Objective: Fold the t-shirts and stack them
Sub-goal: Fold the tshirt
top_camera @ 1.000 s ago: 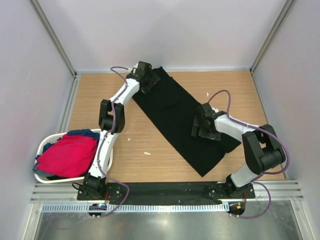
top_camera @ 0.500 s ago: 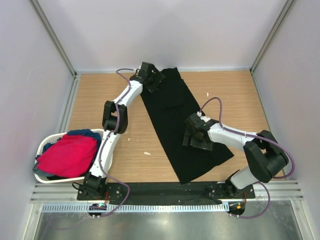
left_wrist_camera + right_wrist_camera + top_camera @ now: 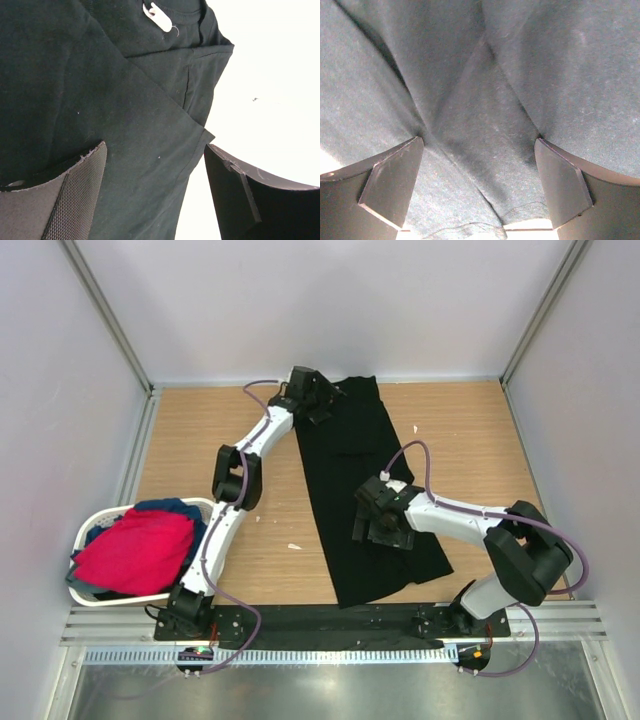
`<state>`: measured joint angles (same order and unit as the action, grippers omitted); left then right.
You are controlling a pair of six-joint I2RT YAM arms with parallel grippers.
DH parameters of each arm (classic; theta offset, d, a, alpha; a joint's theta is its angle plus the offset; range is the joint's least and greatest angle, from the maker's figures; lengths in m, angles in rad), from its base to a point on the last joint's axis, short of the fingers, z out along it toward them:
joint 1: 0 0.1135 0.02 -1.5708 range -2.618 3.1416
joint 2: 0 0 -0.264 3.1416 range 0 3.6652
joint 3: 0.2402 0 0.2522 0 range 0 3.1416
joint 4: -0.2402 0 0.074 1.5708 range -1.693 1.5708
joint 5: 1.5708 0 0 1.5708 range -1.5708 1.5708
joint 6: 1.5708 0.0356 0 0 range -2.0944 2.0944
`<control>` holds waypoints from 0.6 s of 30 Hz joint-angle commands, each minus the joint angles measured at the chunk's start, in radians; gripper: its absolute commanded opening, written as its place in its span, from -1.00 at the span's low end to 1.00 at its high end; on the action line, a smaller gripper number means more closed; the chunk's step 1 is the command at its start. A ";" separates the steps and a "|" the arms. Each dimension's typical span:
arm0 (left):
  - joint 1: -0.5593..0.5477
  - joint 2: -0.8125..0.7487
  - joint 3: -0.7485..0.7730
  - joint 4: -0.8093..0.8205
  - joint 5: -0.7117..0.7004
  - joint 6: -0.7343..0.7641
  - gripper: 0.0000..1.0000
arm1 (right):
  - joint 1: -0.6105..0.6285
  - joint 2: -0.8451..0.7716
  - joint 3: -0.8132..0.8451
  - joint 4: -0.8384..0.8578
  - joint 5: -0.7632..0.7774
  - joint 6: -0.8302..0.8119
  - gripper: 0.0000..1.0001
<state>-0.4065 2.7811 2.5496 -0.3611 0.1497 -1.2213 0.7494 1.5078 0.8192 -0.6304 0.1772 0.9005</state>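
Observation:
The black t-shirt [image 3: 345, 470] lies on the wooden table [image 3: 480, 440] as a long narrow strip running from the back wall toward the near edge. My left gripper [image 3: 318, 402] is at its far left corner, open. In the left wrist view the gripper [image 3: 155, 195] straddles the edge of the shirt [image 3: 100, 100], below the white neck label [image 3: 157, 17]. My right gripper [image 3: 378, 530] rests open on the shirt's lower half. Its fingers [image 3: 395, 185] press down on creased cloth [image 3: 470, 75]. A red t-shirt [image 3: 135, 550] and a blue one [image 3: 165, 508] lie in the basket.
The white oval basket [image 3: 88, 532] stands at the near left beside the left arm's base. Grey walls close in the table at the back and both sides. A metal rail [image 3: 330, 625] runs along the near edge.
The black shirt has swung from a diagonal to nearly straight front-to-back. My left gripper slid right along the back edge and my right gripper moved left and nearer, both still open.

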 commanded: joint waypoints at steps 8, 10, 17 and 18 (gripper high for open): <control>-0.022 0.075 0.027 0.037 -0.007 -0.058 0.62 | 0.027 0.031 0.058 -0.035 -0.078 0.089 0.99; -0.022 0.075 0.035 0.063 -0.021 -0.067 0.63 | 0.044 0.049 0.105 -0.060 -0.053 0.065 0.99; -0.022 0.113 0.061 0.117 -0.019 -0.090 0.65 | 0.110 0.147 0.176 -0.101 -0.073 0.054 0.99; -0.022 0.117 0.064 0.128 -0.024 -0.093 0.65 | 0.111 0.152 0.175 -0.104 -0.080 0.060 0.99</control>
<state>-0.4217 2.8433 2.5931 -0.2398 0.1471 -1.3075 0.8429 1.6444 0.9630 -0.6918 0.1204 0.9463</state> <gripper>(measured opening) 0.820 0.996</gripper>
